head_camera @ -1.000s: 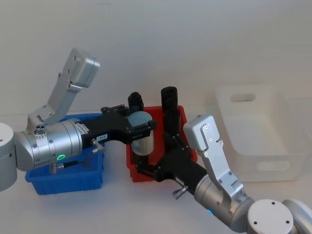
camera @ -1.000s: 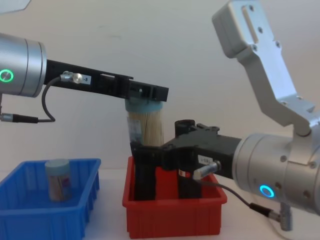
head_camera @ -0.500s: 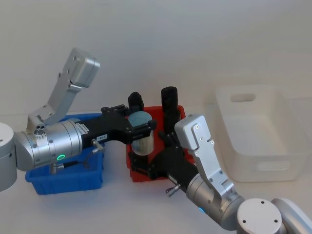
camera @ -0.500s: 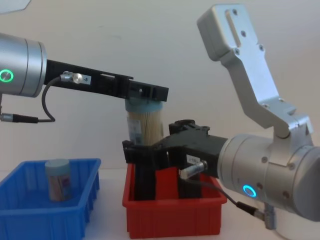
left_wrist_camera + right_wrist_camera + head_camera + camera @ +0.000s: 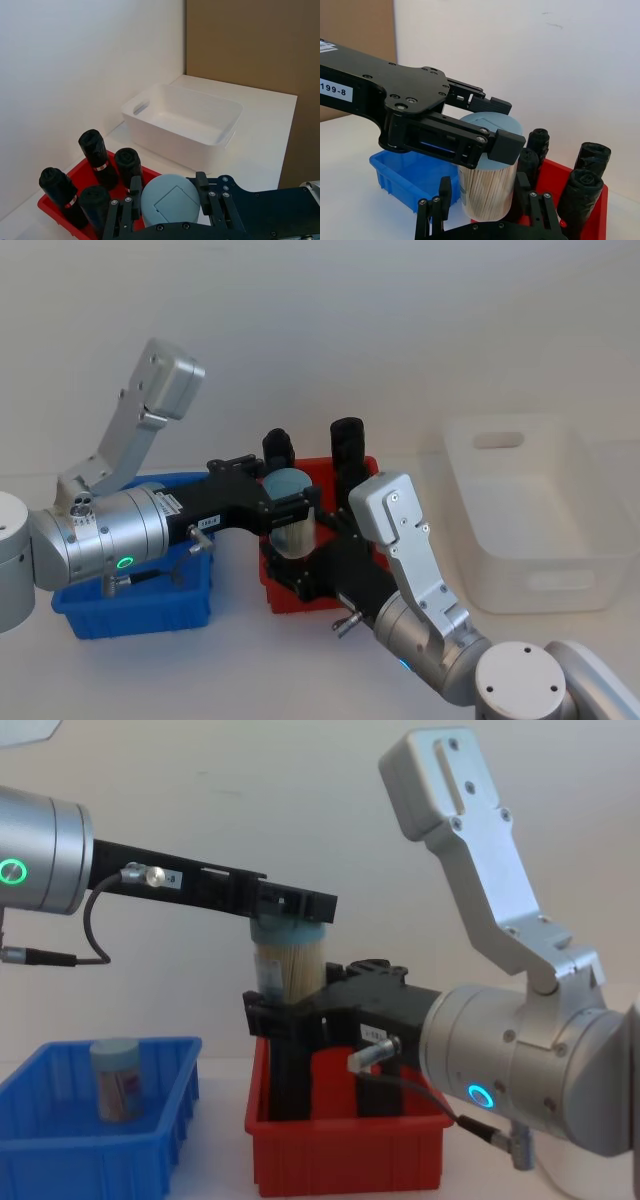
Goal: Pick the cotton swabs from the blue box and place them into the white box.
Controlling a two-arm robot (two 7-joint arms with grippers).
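Observation:
My left gripper (image 5: pixel 290 502) is shut on the pale blue lid of a jar of cotton swabs (image 5: pixel 288 965) and holds it upright above the red bin. My right gripper (image 5: pixel 482 192) is open, its fingers flanking the lower part of that jar (image 5: pixel 490 165); one finger stands visibly apart from it. A second jar (image 5: pixel 115 1078) stands in the blue box (image 5: pixel 60 1150) at the left. The white box (image 5: pixel 520 510) sits at the right with nothing visible inside.
The red bin (image 5: pixel 345 1155) sits between the blue and white boxes and holds several tall black upright blocks (image 5: pixel 348 445). Both grippers reach over it. A brown panel (image 5: pixel 250 45) stands behind the white box in the left wrist view.
My right gripper has moved left and forward until its fingers flank the lower part of the held jar. The left arm and the jar have stayed still.

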